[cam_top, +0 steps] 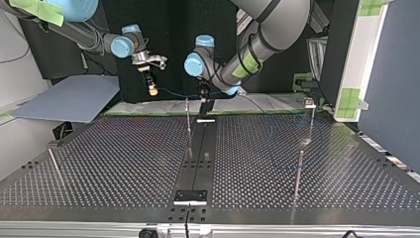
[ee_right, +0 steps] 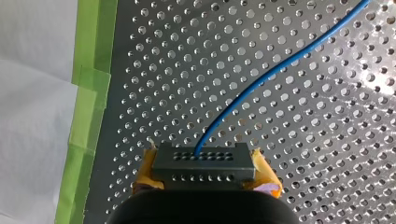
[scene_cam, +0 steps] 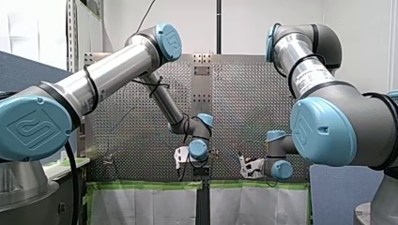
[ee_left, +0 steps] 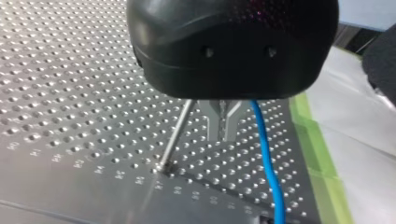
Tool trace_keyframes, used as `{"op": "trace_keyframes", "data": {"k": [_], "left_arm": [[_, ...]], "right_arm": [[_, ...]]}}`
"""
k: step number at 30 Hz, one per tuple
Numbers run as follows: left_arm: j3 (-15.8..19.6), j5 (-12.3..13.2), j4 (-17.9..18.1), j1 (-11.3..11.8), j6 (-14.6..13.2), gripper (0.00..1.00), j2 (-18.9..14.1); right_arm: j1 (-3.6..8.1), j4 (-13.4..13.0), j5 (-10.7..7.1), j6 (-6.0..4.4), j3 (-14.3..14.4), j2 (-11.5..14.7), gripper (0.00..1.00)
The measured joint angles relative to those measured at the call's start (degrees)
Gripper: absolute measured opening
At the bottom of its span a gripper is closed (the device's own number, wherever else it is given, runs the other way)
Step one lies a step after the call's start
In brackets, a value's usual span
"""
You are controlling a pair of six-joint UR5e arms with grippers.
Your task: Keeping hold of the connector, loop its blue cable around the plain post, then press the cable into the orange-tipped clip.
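Yellow pads grip a dark multi-hole connector (ee_right: 203, 163): my right gripper (ee_right: 205, 179) is shut on it above the perforated plate. The blue cable (ee_right: 261, 79) leaves the connector's face and curves away. In the top view my right gripper (cam_top: 152, 88) hangs at the left. The cable (cam_top: 173, 93) runs from it across to my left gripper (cam_top: 204, 98). My left gripper's (ee_left: 222, 128) metal fingers are shut, with the cable (ee_left: 268, 163) passing just beside them. The plain post (ee_left: 176, 137) (cam_top: 188, 121) stands close on their other side. I cannot make out an orange-tipped clip.
More thin posts stand at the top view's right (cam_top: 298, 171) (cam_top: 311, 121) and one at its left (cam_top: 55, 166). A black strip (cam_top: 198, 148) runs down the plate's middle to a bracket (cam_top: 189, 197). Green tape (ee_right: 86, 116) marks the plate's edge near my right gripper.
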State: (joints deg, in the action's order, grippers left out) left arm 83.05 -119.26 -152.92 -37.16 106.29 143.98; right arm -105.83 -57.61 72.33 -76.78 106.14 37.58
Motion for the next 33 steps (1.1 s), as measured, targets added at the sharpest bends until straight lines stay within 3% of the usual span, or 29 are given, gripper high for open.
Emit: {"op": "trace_keyframes", "data": {"k": [10,24,33], "left_arm": [[0.22,-0.38,3.27,-0.35,-0.01,0.0,1.65],[0.24,-0.56,3.91,0.58,0.34,0.0,1.88],[0.24,0.68,4.12,1.08,-0.32,0.0,1.94]], "right_arm": [[-0.01,-0.1,-0.07,0.03,0.0,0.0,0.0],[0.14,-0.53,-0.07,-0.68,0.0,0.0,0.0],[0.22,-1.03,-0.15,-1.0,-0.02,-0.05,0.0]]}}
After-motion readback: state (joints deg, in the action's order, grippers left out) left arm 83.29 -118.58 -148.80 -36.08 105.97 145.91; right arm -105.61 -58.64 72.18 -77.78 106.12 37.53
